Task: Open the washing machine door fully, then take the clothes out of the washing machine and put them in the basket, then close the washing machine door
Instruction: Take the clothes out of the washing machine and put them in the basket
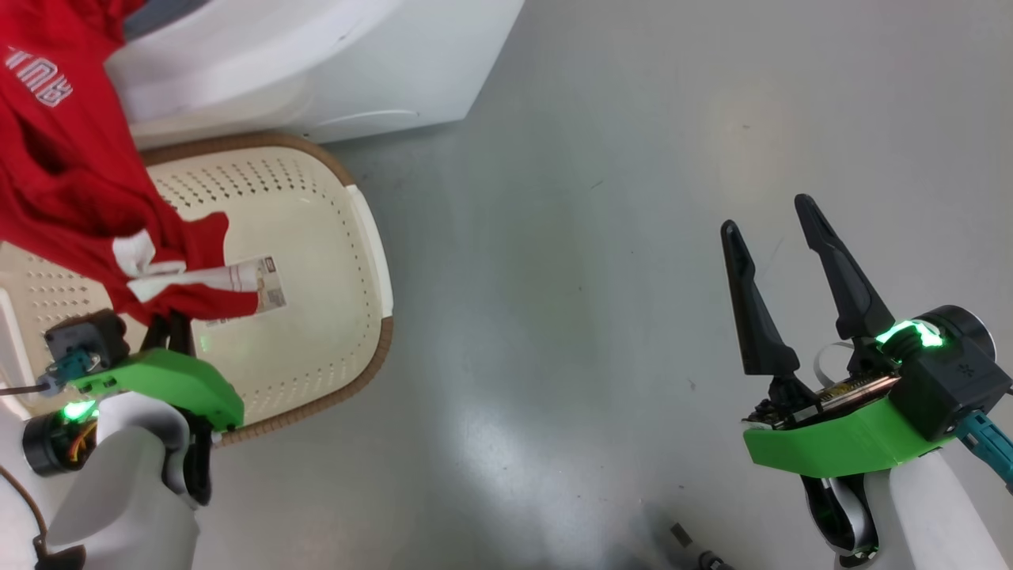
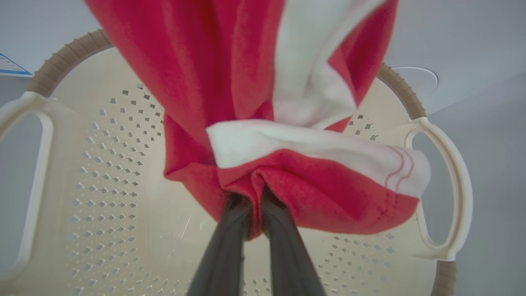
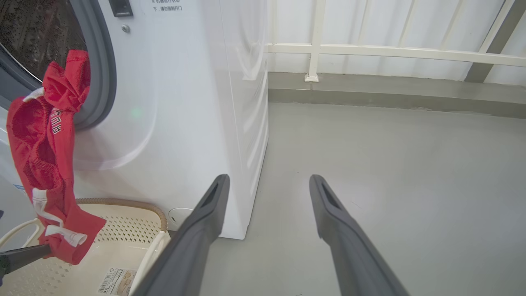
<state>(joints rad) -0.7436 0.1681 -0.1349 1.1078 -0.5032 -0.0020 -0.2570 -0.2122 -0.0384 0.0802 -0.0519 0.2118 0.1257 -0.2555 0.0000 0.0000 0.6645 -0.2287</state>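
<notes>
The red clothes with white trim hang stretched from the washing machine down over the basket. In the right wrist view the clothes trail out of the drum opening of the washing machine to the cream basket. My left gripper is shut on the lower end of the clothes, well above the basket floor; its fingers pinch a red fold. My right gripper stands open over bare floor, its fingers holding nothing. The washing machine door is out of view.
Grey floor spreads right of the machine and basket. A cream railing and a low kerb close off the far side. A small dark object lies on the floor near the bottom edge of the head view.
</notes>
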